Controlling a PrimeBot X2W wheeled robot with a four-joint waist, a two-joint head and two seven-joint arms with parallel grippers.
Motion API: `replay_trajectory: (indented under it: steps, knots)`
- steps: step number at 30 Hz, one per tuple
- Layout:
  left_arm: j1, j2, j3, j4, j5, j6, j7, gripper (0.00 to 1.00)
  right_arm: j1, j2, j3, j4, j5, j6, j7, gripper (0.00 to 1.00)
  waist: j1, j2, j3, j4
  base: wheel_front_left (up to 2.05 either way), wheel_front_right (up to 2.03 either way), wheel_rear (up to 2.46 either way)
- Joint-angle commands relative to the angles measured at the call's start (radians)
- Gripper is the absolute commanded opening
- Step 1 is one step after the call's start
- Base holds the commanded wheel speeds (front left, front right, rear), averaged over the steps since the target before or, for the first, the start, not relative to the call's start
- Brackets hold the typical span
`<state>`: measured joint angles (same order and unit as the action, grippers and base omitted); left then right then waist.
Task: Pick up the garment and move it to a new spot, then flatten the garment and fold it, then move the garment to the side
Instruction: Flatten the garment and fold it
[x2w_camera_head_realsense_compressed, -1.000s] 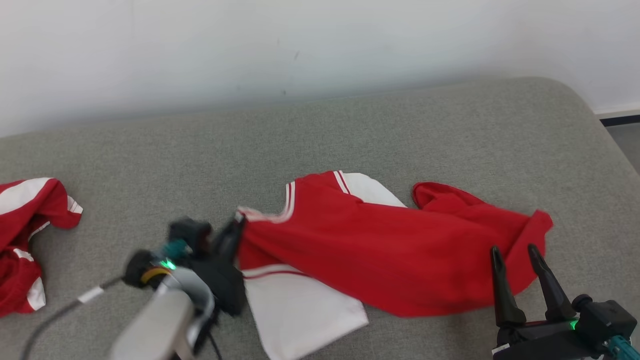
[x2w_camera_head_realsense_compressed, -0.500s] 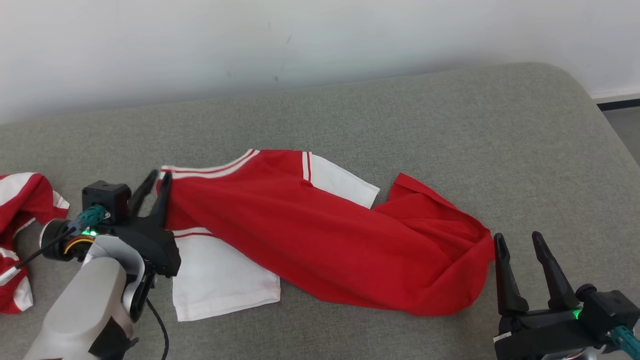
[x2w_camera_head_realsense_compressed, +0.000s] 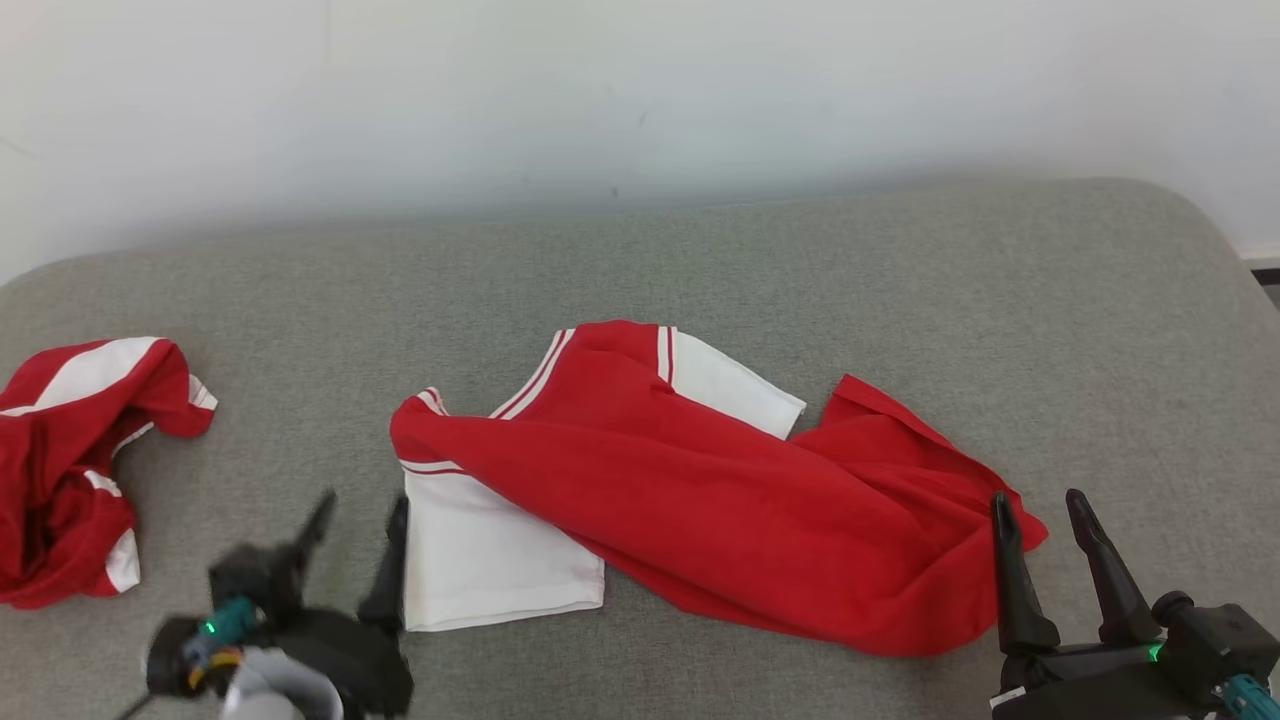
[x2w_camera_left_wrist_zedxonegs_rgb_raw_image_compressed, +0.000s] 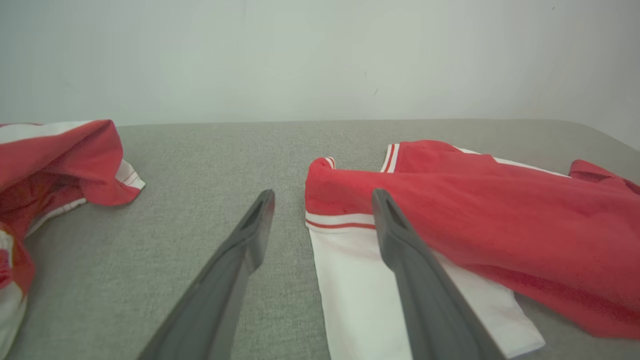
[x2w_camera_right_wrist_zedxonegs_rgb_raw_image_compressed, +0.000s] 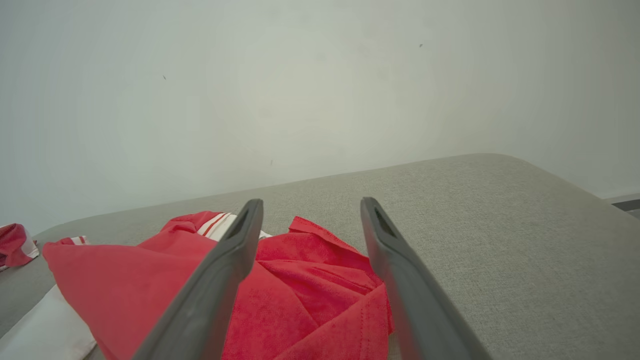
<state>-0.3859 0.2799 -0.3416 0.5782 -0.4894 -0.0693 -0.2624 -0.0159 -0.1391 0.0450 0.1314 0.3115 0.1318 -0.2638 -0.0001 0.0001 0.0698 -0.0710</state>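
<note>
The garment (x2w_camera_head_realsense_compressed: 690, 480), a red shirt with white sleeves and striped trim, lies crumpled across the middle of the grey cushioned surface (x2w_camera_head_realsense_compressed: 700, 260). It also fills the right half of the left wrist view (x2w_camera_left_wrist_zedxonegs_rgb_raw_image_compressed: 475, 220) and the lower left of the right wrist view (x2w_camera_right_wrist_zedxonegs_rgb_raw_image_compressed: 300, 295). My left gripper (x2w_camera_head_realsense_compressed: 360, 525) is open and empty, just left of the garment's white sleeve (x2w_camera_head_realsense_compressed: 490, 560); its fingers (x2w_camera_left_wrist_zedxonegs_rgb_raw_image_compressed: 255, 235) are spread wide. My right gripper (x2w_camera_head_realsense_compressed: 1045, 510) stands open and empty at the garment's right end.
A second red-and-white garment (x2w_camera_head_realsense_compressed: 70, 470) lies bunched at the surface's left edge, also seen at the left (x2w_camera_left_wrist_zedxonegs_rgb_raw_image_compressed: 50, 170) of the left wrist view. A pale wall (x2w_camera_head_realsense_compressed: 640, 90) runs behind. The surface's right corner is rounded, with floor (x2w_camera_head_realsense_compressed: 1265, 275) beyond.
My left gripper has opened and let go of the garment's collar end, then pulled back toward me. The garment has settled on the surface. The head camera has shifted. The right gripper stayed put.
</note>
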Motion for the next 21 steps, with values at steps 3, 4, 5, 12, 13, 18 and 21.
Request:
replay_trajectory:
  steps: [3, 4, 5, 12, 13, 18, 21]
  knots:
    - [0.059, -0.025, -0.015, 0.033, -0.011, -0.007, -0.002, 1.0, 0.012, -0.001, 0.002, -0.001, -0.003, -0.002, -0.001, 1.0, 0.0001, -0.0001, -0.007, 0.014, 0.0, 0.0, 0.0]
    - [0.067, -0.025, -0.021, 0.049, -0.013, -0.007, 0.006, 1.0, 0.012, -0.002, 0.005, -0.001, -0.002, -0.002, -0.001, 1.0, 0.0001, -0.0001, -0.006, 0.013, 0.0, 0.0, 0.0]
    - [0.073, -0.031, -0.027, 0.062, -0.015, -0.012, 0.006, 1.0, 0.011, -0.004, 0.006, 0.0, 0.0, -0.002, -0.001, 1.0, 0.0001, -0.0001, -0.006, 0.012, 0.0, 0.0, 0.0]
    - [0.066, -0.057, -0.063, 0.167, -0.036, -0.034, 0.038, 1.0, 0.0, -0.012, 0.015, 0.009, 0.003, -0.002, -0.001, 1.0, 0.0001, -0.0001, -0.001, -0.006, 0.0, 0.0, 0.0]
    - [0.061, -0.06, -0.065, 0.184, -0.038, -0.036, 0.042, 1.0, -0.001, -0.013, 0.016, 0.011, 0.004, -0.002, -0.001, 1.0, 0.0001, -0.0001, 0.0, -0.01, 0.0, 0.0, 0.0]
    - [0.044, -0.077, -0.081, 0.256, -0.048, -0.045, 0.042, 0.24, -0.005, -0.014, 0.025, 0.018, 0.006, -0.002, -0.001, 1.0, 0.0001, -0.0001, -0.003, -0.023, 0.0, 0.0, 0.0]
    - [0.035, -0.084, -0.089, 0.273, -0.054, -0.053, 0.027, 0.0, 0.005, -0.014, 0.015, 0.023, 0.007, -0.002, -0.001, 1.0, 0.0001, -0.0001, -0.013, -0.016, 0.0, 0.0, 0.0]
